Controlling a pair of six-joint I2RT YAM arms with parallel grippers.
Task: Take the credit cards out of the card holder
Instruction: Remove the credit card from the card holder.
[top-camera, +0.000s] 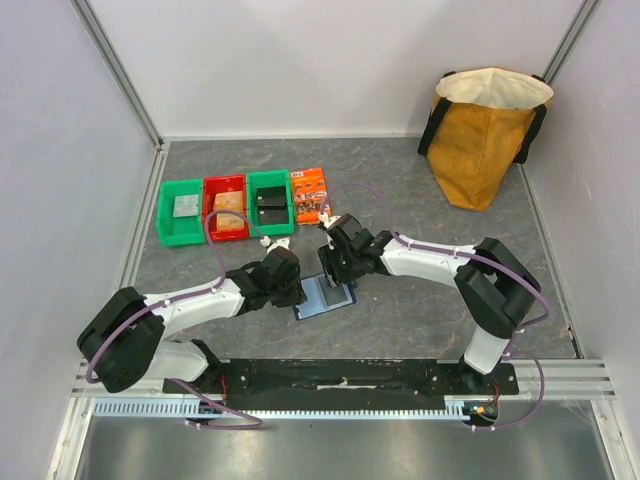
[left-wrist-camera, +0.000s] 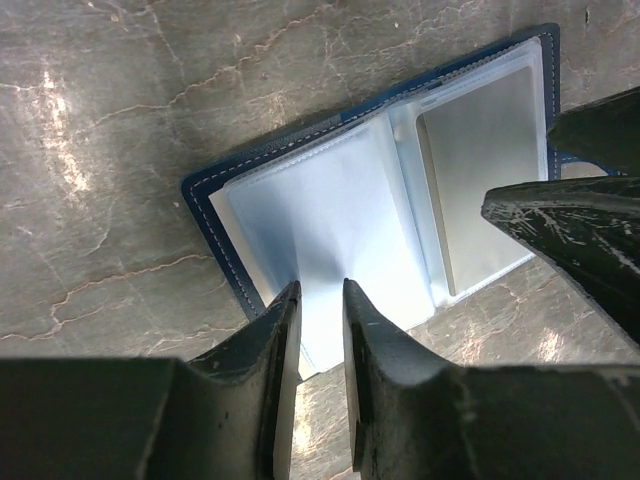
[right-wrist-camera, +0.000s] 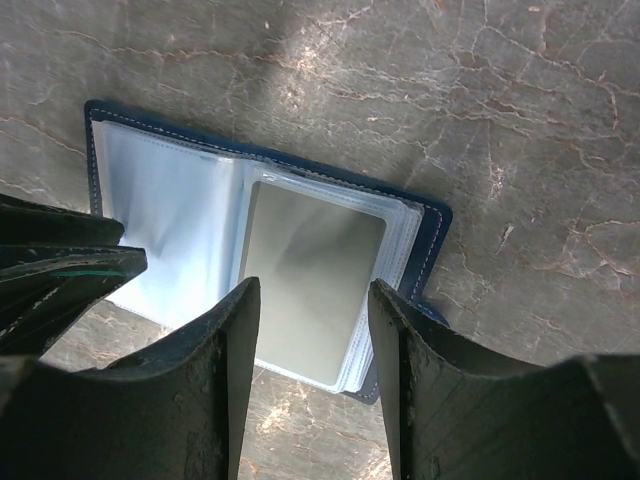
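The card holder lies open and flat on the table between both arms, navy with pale clear sleeves. A grey credit card sits inside the right-hand sleeve, and in the left wrist view the same credit card shows grey-tan. My left gripper hovers at the near edge of the left sleeve page, its jaws a narrow gap apart with nothing between them. My right gripper stands open just over the near end of the card, one finger to each side. Both grippers crowd the holder from above.
At the back left stand a green bin, a red bin and another green bin, each with contents. An orange printed packet lies beside them. A tan bag stands at the back right.
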